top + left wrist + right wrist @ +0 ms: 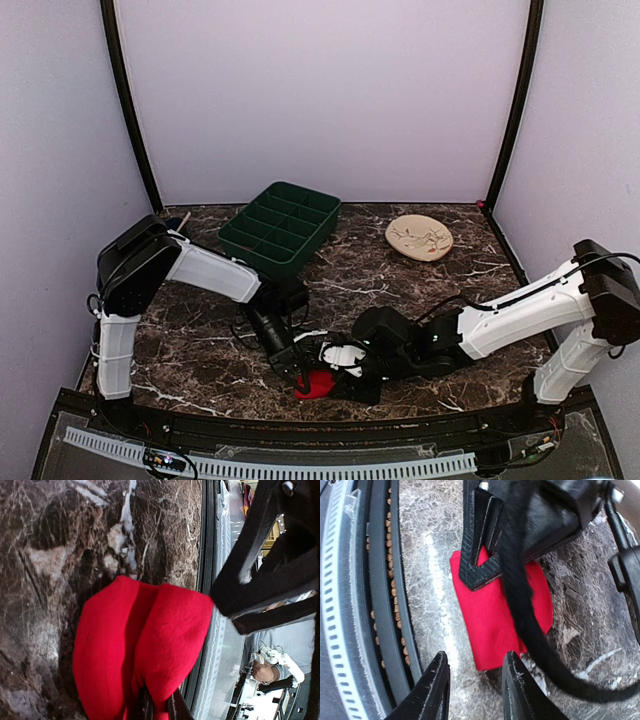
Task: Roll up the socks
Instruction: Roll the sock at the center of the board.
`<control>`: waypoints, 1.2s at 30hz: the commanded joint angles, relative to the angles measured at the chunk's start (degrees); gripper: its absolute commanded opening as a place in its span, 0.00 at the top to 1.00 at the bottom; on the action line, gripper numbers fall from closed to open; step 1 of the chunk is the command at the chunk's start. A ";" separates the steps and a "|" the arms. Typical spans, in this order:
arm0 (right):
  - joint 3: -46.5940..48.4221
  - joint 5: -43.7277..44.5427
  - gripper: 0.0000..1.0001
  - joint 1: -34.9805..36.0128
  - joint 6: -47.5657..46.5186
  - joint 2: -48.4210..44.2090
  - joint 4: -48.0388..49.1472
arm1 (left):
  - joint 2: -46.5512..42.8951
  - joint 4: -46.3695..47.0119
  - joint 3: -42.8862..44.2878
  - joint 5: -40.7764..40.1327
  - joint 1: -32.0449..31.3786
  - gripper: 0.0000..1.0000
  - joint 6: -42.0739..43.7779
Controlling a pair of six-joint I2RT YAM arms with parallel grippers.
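Red socks [318, 385], bundled at the near edge of the table [400, 260], long axis left–right. Left gripper [160, 707] apparently pinches the left end; right gripper [476, 656], jaws parted and empty, faces the right end.

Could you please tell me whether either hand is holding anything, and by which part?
The left hand pinches the bright red soft fabric socks at one end of the bundle; the right hand is open, gripping nothing.
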 commanded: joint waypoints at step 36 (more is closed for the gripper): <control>5.85 -3.13 0.96 -1.03 -4.38 10.28 -4.54 | 1.79 -3.43 -1.06 -6.68 0.82 0.79 -0.64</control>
